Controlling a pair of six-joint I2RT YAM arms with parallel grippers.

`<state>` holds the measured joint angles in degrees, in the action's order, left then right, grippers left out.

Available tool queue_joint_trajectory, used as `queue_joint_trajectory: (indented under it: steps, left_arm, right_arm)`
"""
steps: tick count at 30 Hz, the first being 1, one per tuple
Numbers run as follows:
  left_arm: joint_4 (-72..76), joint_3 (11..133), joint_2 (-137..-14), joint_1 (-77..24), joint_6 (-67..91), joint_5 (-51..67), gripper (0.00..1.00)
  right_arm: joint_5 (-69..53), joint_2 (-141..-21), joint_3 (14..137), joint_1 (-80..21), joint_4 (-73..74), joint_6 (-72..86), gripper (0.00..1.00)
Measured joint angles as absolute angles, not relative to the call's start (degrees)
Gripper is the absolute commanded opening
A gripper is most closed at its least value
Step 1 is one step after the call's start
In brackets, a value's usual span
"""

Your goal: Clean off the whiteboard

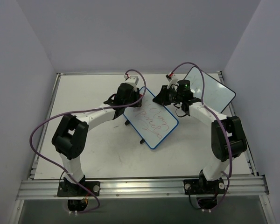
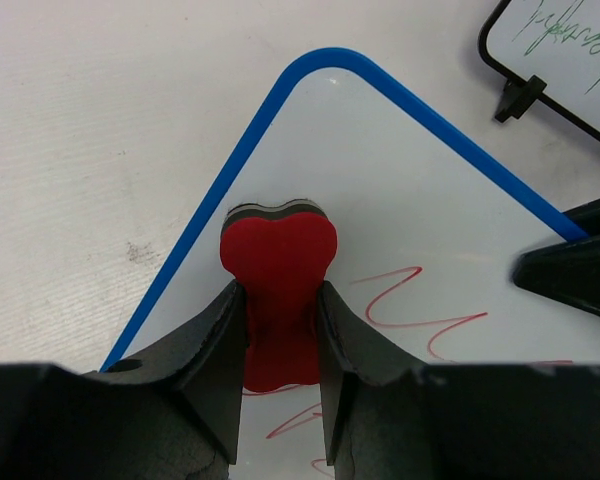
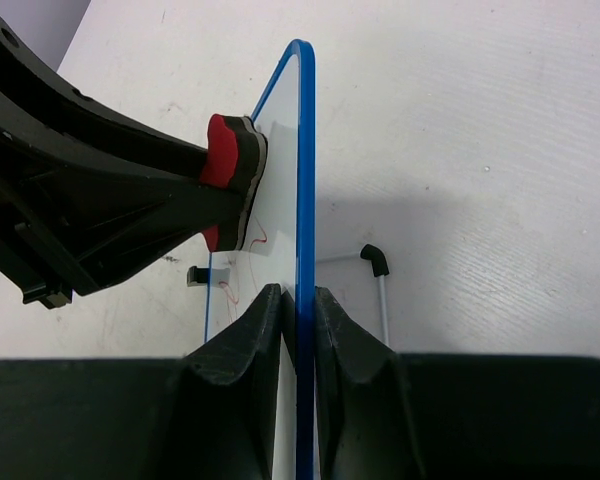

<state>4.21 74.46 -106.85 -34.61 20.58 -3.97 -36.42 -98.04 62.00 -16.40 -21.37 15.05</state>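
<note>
Left wrist: your left gripper (image 2: 280, 300) pinches the eraser (image 2: 278, 245) on the whiteboard (image 2: 400, 190) (red scribbles (image 2: 420, 312) nearby), right gripper (image 3: 298, 300) clamps its edge.

whiteboards: 2 (blue-framed (image 1: 154, 122), black-framed (image 1: 215, 93)) | eraser (image 2: 278, 262): 1 | hands: 2 (left hand (image 2: 280, 300), right hand (image 3: 298, 302))

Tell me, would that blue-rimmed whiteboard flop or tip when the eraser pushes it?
The blue-rimmed whiteboard is likely stiff; its edge looks straight under the red eraser. It looks thin, so probably light. Propped up, it could tip or slide, perhaps why the right fingers pinch its rim.
</note>
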Motion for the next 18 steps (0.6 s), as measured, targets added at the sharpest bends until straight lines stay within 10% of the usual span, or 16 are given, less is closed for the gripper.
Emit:
queue_joint_trajectory:
  steps: [18]
  left_arm:
    - [2.81,72.49,-104.79,-37.01,18.41,-3.53,0.02]
  right_arm:
    - [-36.32,-97.89,62.00,-16.67,-21.39,14.74,0.00]
